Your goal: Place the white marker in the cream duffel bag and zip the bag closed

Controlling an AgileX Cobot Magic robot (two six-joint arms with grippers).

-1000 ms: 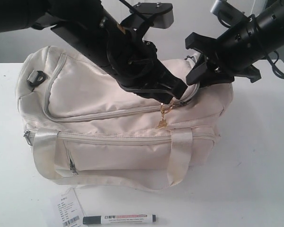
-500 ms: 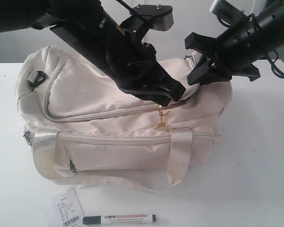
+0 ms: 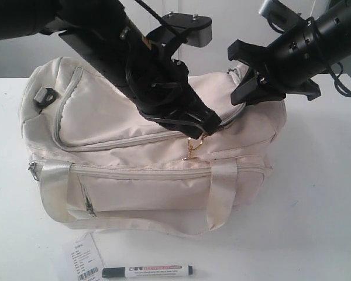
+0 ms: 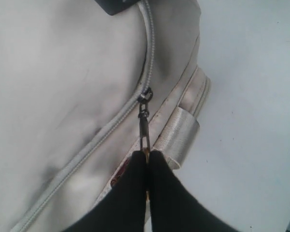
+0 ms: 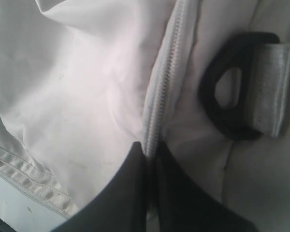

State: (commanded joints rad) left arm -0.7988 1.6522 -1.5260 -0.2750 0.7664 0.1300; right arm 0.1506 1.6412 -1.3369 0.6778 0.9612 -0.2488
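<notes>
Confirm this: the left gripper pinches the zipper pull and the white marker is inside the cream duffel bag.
Wrong: the exterior view shows the white marker lying on the table in front of the cream duffel bag. The left gripper does pinch the zipper pull.

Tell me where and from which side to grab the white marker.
Grip the white marker mid-barrel, coming straight down from above. It lies flat on the table in front of the cream duffel bag, long axis left to right in the exterior view, so close the jaws across its narrow width. Stay off the cap end beside the paper tag.
</notes>
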